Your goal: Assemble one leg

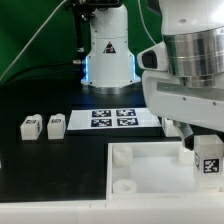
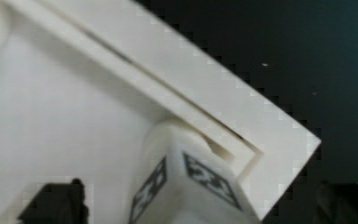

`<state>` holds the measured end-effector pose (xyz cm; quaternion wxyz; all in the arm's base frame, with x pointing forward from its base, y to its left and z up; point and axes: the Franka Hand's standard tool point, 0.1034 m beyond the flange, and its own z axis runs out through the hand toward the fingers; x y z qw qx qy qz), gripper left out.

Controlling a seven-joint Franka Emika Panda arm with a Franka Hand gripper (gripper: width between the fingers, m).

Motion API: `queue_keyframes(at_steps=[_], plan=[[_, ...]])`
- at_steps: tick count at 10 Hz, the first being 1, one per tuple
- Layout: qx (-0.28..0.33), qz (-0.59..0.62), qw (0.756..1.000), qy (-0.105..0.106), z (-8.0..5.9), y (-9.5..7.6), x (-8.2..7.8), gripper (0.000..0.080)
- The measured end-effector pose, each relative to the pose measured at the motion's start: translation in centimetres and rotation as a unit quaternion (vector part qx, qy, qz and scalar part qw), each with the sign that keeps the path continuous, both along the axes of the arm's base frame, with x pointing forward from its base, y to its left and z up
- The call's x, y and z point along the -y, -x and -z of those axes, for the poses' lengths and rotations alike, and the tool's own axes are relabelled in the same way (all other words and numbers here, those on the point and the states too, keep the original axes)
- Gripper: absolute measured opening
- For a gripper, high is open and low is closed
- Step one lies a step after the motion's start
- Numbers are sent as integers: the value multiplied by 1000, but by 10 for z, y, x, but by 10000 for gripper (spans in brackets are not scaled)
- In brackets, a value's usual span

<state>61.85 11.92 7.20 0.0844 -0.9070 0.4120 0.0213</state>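
Note:
One leg (image 1: pixel 207 160), a white blocky peg with a square tag, stands upright at the near corner of the white top (image 1: pixel 150 168) on the exterior view's right. My gripper (image 1: pixel 200 143) is straight above it and straddles it. In the wrist view the leg (image 2: pixel 186 180) rises between the two dark fingers (image 2: pixel 55 203), with a gap showing on each side, so the jaws stand open around it. The top's raised rim and corner (image 2: pixel 247 125) lie just beyond the leg. Two more legs (image 1: pixel 30 126) (image 1: pixel 56 124) lie on the black table at the exterior view's left.
The marker board (image 1: pixel 112 118) lies behind the top, in front of the arm's base (image 1: pixel 108 55). A round socket (image 1: pixel 125 186) shows in the top's near corner on the exterior view's left. The arm's bulky wrist hides the area behind the leg.

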Motion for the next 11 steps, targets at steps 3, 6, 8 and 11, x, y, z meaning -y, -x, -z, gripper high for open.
queue_keyframes(at_steps=[3, 6, 8, 11], plan=[[30, -258, 965, 46, -1, -3, 12, 648], [39, -345, 936, 48, -3, -4, 8, 648], [34, -307, 950, 45, -3, -4, 7, 386], [17, -178, 983, 40, -3, -3, 5, 291]])
